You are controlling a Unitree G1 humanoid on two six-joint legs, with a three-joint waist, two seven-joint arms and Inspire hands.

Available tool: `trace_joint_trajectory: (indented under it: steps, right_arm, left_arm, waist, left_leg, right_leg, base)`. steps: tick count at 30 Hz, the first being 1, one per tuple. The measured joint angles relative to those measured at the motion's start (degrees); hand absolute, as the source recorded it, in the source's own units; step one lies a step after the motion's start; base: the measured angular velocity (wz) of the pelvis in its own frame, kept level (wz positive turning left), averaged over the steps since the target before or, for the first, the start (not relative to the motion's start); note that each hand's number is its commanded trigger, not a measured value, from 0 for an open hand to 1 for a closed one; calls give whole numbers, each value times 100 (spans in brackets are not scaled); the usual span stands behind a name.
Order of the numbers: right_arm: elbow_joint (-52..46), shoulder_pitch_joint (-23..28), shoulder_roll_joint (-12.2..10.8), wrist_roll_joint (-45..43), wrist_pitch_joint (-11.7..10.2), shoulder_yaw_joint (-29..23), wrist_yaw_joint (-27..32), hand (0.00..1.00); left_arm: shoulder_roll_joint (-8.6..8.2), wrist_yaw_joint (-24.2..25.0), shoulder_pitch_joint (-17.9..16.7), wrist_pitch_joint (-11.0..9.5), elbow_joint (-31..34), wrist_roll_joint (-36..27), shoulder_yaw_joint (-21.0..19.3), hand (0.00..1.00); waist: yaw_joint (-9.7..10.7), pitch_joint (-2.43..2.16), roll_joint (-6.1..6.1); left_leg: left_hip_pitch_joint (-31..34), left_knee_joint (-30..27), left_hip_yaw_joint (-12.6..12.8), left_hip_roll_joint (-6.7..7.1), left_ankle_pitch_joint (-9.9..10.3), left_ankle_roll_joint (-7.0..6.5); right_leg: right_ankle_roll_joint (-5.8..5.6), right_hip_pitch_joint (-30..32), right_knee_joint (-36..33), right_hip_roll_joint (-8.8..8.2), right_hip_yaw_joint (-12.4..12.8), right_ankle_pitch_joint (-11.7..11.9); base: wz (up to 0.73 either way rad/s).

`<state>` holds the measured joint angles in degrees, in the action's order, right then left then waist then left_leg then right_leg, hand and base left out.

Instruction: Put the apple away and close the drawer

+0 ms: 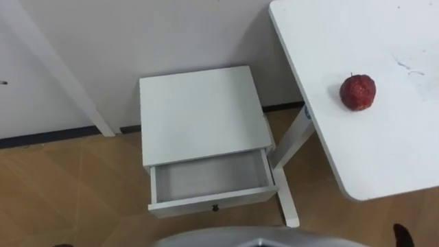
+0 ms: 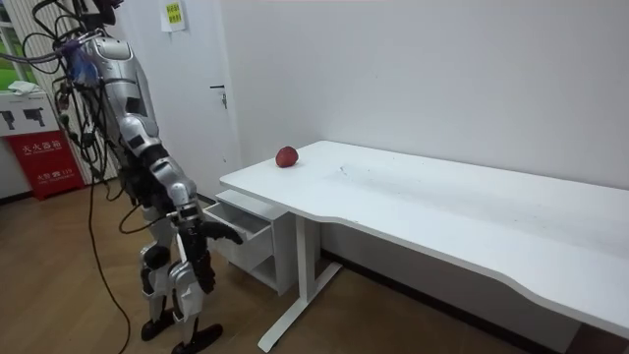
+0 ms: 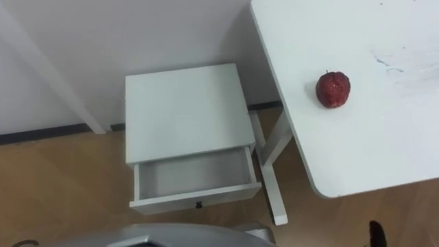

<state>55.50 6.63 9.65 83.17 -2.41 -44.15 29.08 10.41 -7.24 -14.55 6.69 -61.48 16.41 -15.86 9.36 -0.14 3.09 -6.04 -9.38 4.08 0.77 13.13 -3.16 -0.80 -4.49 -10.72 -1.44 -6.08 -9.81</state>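
Right hand [image 2: 220,233] hanging near the drawer [image 1: 209,177] front, fingers loosely straight, gripping nothing. Drawer standing open, lower centre. Apple [image 1: 358,92] sitting on table [image 1: 384,158], upper right; roundish, stem pointing toward frame top.

stance: stood upright on both legs, as seen in the room view
right arm: nearly straight, hanging down and slightly forward, hand below the waist
right hand [image 2: 218,232]: fingers held straight; a fingertip is seen at 5 o'clock in the eye views
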Motion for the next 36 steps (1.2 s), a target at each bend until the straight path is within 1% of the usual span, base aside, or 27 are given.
trace_joint_trajectory:
  steps: [2, 3, 5, 6, 7, 8, 9, 10, 12, 14, 16, 18, 19, 20, 22, 24, 25, 26, 27, 28, 30, 31, 32, 33, 34, 36]
  right_arm:
    - [-327, -36, 54, 3, -128, -1, 217, 0]
    - [-468, -50, 144, 4, -190, 0, 357, 0]
    - [-726, -59, 253, -3, -277, -15, 564, 0]
    - [-910, -100, 315, -21, -317, -150, 733, 0]
    - [-988, -117, 356, -20, -328, -239, 804, 0]
    - [-1177, -104, 439, -25, -393, -292, 961, 0]
    - [-1381, -110, 487, -45, -493, -394, 1121, 0]
    - [-1442, -132, 521, -68, -545, -451, 1191, 0]
    - [-1826, -165, 597, -333, -766, -476, 1543, 0]
    - [-2191, -158, 622, -528, -894, -476, 1753, 0]
    - [-2554, -160, 635, -781, -959, -478, 1913, 0]
    - [-3269, -172, 638, -1125, -1015, -468, 2144, 0]
    - [-3446, -184, 647, -1213, -1028, -468, 2184, 0]
    - [-3738, -198, 689, -1415, -1071, -459, 2275, 0]
    - [-3981, -208, 783, -1791, -1147, -445, 2372, 0]
    - [-4356, -203, 792, -2539, -1201, -415, 2540, 0]
    - [-4451, -202, 793, -2682, -1213, -401, 2565, 0]
    - [-4599, -205, 794, -2927, -1256, -326, 2598, 0]
    - [-4671, -203, 793, -3354, -1253, -215, 2638, 0]
    - [-4712, -200, 789, -3602, -1247, -164, 2660, 0]
    - [-4948, -122, 790, -4481, -1245, 37, 2681, 0]
    - [-5042, -90, 791, -4637, -1246, 118, 2672, 0]
    - [-5181, -81, 790, -4879, -1248, 332, 2622, 0]
    - [-5200, -71, 785, -5155, -1236, 581, 2501, 0]
    - [-5202, -47, 779, -5302, -1221, 713, 2438, 0]
    - [-5220, 91, 767, -5850, -1120, 1162, 2120, 0]
  left_arm:
    - [12, 2, -19, -39, 162, 1, 0, 0]
    - [19, 2, -34, -87, 235, -1, 0, 0]
    - [21, 1, -69, -100, 343, -3, -1, 0]
    - [21, 1, -80, -113, 357, -2, -4, 0]
    - [21, 1, -93, -125, 360, -2, -4, 0]
    - [22, 0, -118, -154, 395, 4, -15, 0]
    - [33, 0, -136, -193, 413, 4, -15, 0]
    - [38, 0, -132, -201, 413, 4, -15, 0]
    - [41, 3, -131, -236, 429, 12, -14, 0]
    - [42, 6, -130, -309, 438, -3, -14, 0]
    - [42, 6, -140, -371, 439, -56, -13, 0]
    - [42, 3, -158, -444, 439, -69, 20, 0]
    - [42, 3, -160, -456, 434, -56, 23, 0]
    - [44, 1, -165, -482, 408, -58, 18, 0]
    - [42, 0, -166, -517, 403, -59, 19, 0]
    - [34, 2, -165, -545, 379, -58, 21, 0]
    - [34, 4, -161, -548, 366, -59, 26, 0]
    - [34, 4, -156, -554, 328, -58, 28, 0]
    - [32, 7, -148, -563, 278, -83, 38, 0]
    - [26, 20, -154, -565, 274, -84, 42, 0]
    - [22, 35, -151, -571, 256, -90, 48, 0]
    - [19, 35, -150, -571, 263, -90, 66, 0]
    - [19, 35, -147, -571, 264, -87, 138, 0]
    - [14, 35, -117, -573, 263, -57, 190, 0]
    - [14, 32, -107, -579, 257, -58, 238, 0]
    - [-6, 31, -101, -593, 225, -61, 385, 0]
  waist:
    - [5, -4, 25]
    - [11, -10, 36]
    - [14, -13, 39]
    - [25, -17, 61]
    - [26, -21, 56]
    - [35, -22, 54]
    - [33, -20, 54]
    - [35, -18, 59]
    - [34, -12, 68]
    - [38, -7, 65]
    - [53, -9, 57]
    - [128, -12, 24]
    - [126, -9, 15]
    - [129, -12, 8]
    - [117, -15, 11]
    - [110, -14, 4]
    - [101, -13, 0]
    - [99, -13, -2]
    - [100, -13, 2]
    - [93, -13, 2]
    - [-38, -17, -1]
    - [-72, -19, -6]
    - [-150, -22, -12]
    - [-201, -42, -39]
    - [-208, -43, -36]
    - [-359, -40, -46]
  left_leg:
    - [73, -19, 25, 1, -1, -2]
    - [100, -21, 28, 1, -2, -2]
    - [139, -14, 52, -2, -3, -2]
    - [141, -3, 53, -1, -4, -3]
    - [140, 1, 53, -1, -5, -3]
    - [138, -6, 57, -1, -5, -4]
    - [139, -26, 57, -2, -5, -4]
    - [139, -26, 57, -2, -6, -3]
    - [143, -23, 60, -5, -6, -3]
    - [149, -10, 59, -4, -5, -3]
    - [155, 5, 60, -4, -5, -3]
    - [228, 11, 66, 0, -5, -3]
    - [243, 6, 66, 1, -5, -3]
    - [248, 3, 65, -2, -5, -3]
    - [249, 2, 66, -7, -8, 1]
    - [254, 3, 59, -8, -9, 4]
    - [255, 4, 56, -10, -9, 4]
    - [254, 5, 55, -10, -9, 4]
    - [254, 7, 44, -8, -9, 4]
    - [254, 9, 48, -9, -9, 4]
    - [239, -18, 70, -7, -10, 4]
    - [239, -22, 77, -6, -10, 4]
    - [235, -24, 113, -8, -10, 4]
    - [236, -32, 127, -11, -10, 4]
    - [236, -30, 124, -11, -10, 4]
    - [221, -30, 131, -11, -10, 4]
  right_leg:
    - [2, 76, -8, 1, 23, 5]
    - [2, 105, -11, 0, 22, 7]
    - [2, 153, -12, 3, 32, 7]
    - [2, 158, -8, 4, 33, 7]
    - [2, 158, -2, 5, 34, 7]
    - [1, 158, 0, 7, 30, 7]
    - [1, 157, 11, 10, 24, 7]
    - [1, 157, 13, 11, 24, 7]
    - [1, 161, 15, 14, 28, 7]
    - [1, 177, 17, 16, 42, 6]
    - [1, 194, 6, 15, 44, 6]
    - [0, 268, -10, 12, 57, 7]
    - [0, 280, -9, 12, 62, 7]
    - [1, 285, -10, 19, 70, 7]
    - [1, 284, -7, 24, 72, 7]
    - [1, 284, -4, 26, 52, 7]
    - [1, 284, -5, 25, 48, 7]
    - [1, 285, -5, 26, 52, 7]
    - [1, 285, -5, 24, 46, 7]
    - [1, 287, -6, 23, 45, 7]
    - [1, 290, -5, 27, 74, 7]
    - [1, 292, -4, 28, 88, 7]
    - [2, 305, -5, 31, 121, 7]
    - [7, 307, 0, 32, 125, 15]
    - [7, 302, 1, 32, 123, 15]
    - [6, 285, 2, 30, 130, 16]
  base:
    - [-4]
    - [0]
    - [-2]
    - [0]
    - [0]
    - [0]
    - [0]
    - [0]
    - [0]
    - [0]
    - [0]
    - [0]
    - [0]
    - [0]
    - [0]
    - [0]
    - [0]
    - [0]
    - [0]
    - [0]
    - [-6]
    - [-12]
    - [-11]
    - [-8]
    - [0]
    - [0]
